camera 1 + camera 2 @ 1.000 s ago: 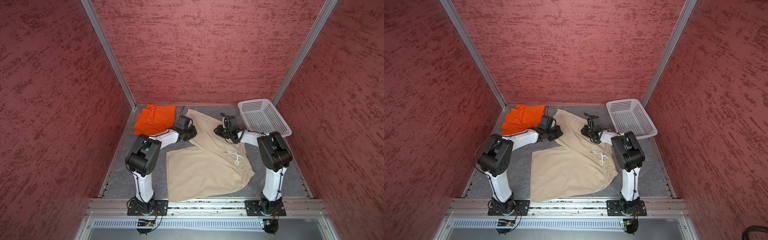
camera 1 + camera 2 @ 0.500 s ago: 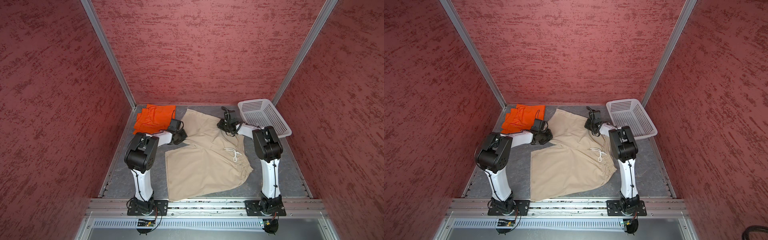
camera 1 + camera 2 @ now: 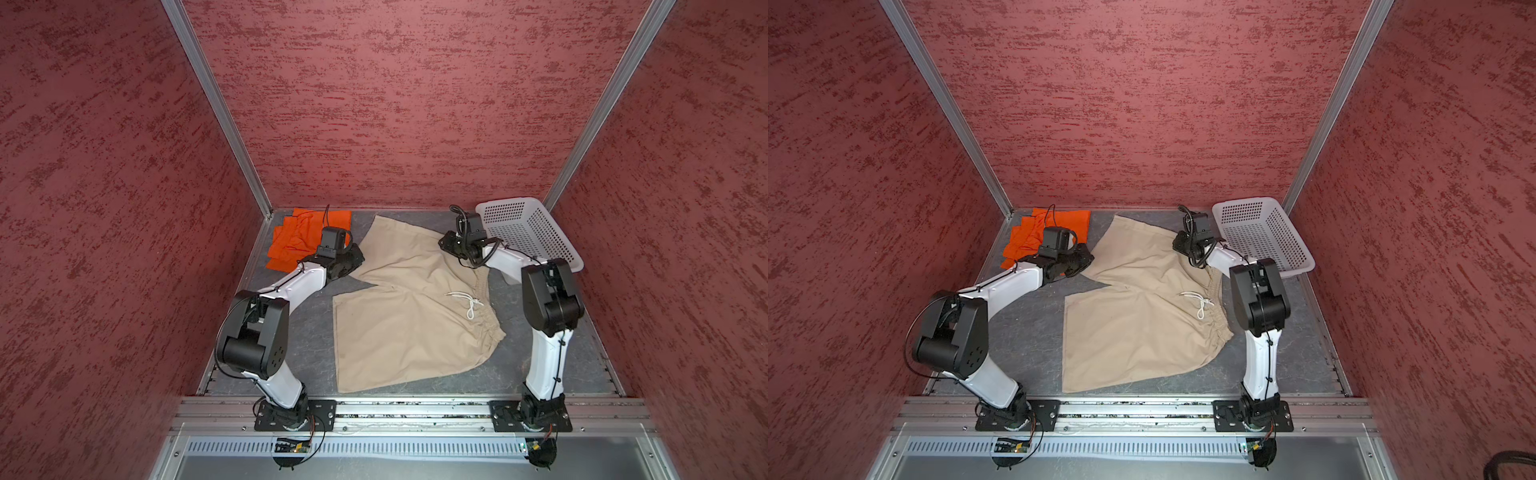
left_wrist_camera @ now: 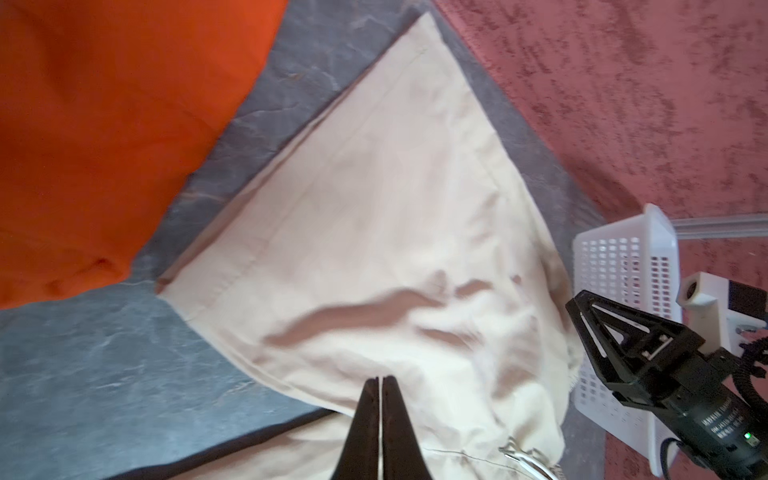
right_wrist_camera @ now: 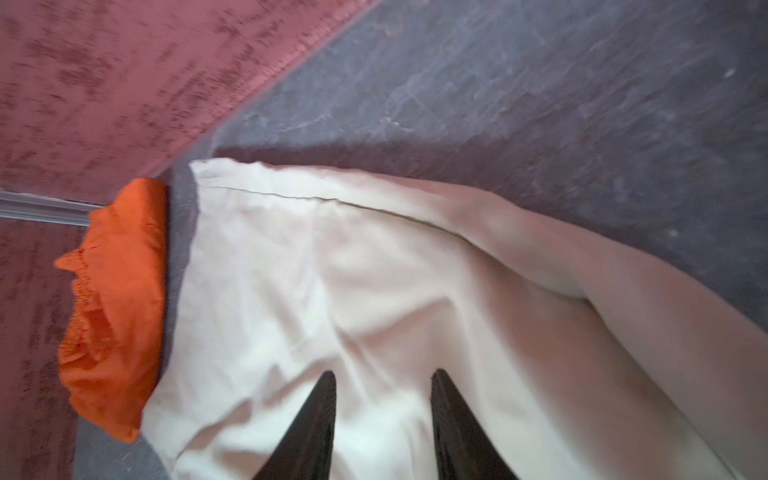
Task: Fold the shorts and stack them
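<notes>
Beige shorts' far leg drawn farther leftward, left pincer (image 4: 380, 380) pressed together, right pincer (image 5: 382, 372) spread

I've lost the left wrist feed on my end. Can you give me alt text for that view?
The left gripper, jaws closed, points at the edge of the beige shorts spread on the grey table; whether it pinches cloth is unclear. Orange shorts lie beside them, apart, with the white basket and right gripper beyond.

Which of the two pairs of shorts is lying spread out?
The beige shorts, opened flat across the middle with both legs showing; the orange shorts are bunched small in the far left corner.
</notes>
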Robot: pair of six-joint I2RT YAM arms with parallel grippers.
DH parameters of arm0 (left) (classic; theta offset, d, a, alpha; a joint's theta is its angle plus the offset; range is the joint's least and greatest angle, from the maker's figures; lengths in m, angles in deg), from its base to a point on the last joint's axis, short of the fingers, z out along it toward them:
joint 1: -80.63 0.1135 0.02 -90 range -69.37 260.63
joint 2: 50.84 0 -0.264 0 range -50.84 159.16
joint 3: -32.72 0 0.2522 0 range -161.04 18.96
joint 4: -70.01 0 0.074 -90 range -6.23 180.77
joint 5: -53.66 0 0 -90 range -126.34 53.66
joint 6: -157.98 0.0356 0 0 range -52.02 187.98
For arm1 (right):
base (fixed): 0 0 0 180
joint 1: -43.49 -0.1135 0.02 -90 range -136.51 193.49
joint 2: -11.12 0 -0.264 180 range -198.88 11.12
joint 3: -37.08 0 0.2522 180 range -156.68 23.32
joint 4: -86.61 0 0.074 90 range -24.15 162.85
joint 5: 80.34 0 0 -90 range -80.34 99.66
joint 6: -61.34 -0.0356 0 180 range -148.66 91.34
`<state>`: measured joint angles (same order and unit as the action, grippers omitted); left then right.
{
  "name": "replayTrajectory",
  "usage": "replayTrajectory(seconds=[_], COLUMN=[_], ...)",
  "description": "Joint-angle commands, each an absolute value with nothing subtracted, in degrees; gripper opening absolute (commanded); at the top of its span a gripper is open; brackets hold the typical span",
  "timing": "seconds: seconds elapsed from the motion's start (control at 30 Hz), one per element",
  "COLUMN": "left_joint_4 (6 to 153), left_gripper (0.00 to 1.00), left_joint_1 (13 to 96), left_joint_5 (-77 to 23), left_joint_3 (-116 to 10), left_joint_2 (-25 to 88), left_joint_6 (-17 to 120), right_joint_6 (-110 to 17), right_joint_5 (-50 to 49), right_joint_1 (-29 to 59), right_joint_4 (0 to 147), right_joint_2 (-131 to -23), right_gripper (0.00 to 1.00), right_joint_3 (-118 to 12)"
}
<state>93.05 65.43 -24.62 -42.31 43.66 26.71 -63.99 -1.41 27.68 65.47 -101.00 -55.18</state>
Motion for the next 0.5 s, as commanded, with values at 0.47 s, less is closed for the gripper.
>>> replayTrajectory(seconds=[0.47], left_joint_4=[90.9], left_gripper=[0.00], left_joint_1=[63.1], left_joint_5=[-27.5], left_joint_3=[-44.6], left_joint_2=[59.4], left_joint_6=[25.5], right_joint_6=[-69.5], right_joint_5=[-0.1], right_joint_1=[22.9], right_joint_4=[71.8], right_joint_2=[-99.8], right_gripper=[0.28], right_joint_3=[-39.7])
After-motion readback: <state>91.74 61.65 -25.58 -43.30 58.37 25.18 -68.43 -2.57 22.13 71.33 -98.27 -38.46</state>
